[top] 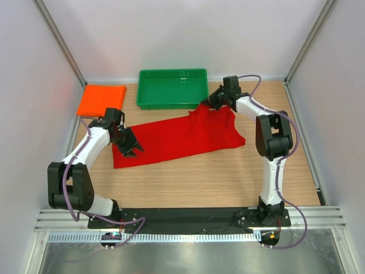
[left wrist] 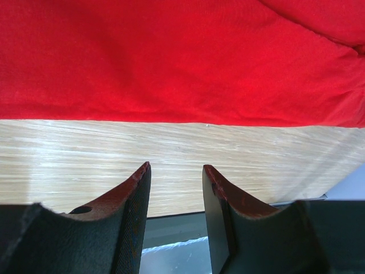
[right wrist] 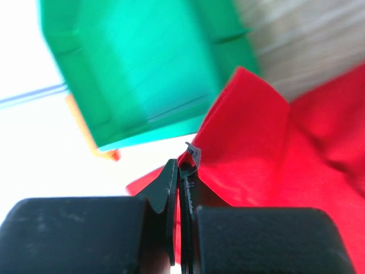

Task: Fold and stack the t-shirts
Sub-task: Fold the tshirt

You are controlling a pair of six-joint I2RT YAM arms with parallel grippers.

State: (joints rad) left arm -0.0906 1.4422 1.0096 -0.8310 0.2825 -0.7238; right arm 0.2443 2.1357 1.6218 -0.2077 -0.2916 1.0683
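While the orange t-shirt [top: 101,99] sits folded flat at ten o'clock on the table [top: 228,177], the left gripper [top: 133,150] hovers at the eight o'clock corner of the red t-shirt [top: 177,137]. Its claw is spread with nothing between the fingers, and its wrist view shows bare wood below and the red hem just beyond. That red shirt lies stretched across mid-table, rumpled toward its right end. The green tray [top: 138,91] is at twelve o'clock, just beside the shirt's far edge. Over at one o'clock, the right gripper [right wrist: 181,164] is pressed together, pinching a peak of red cloth near the tray's corner.
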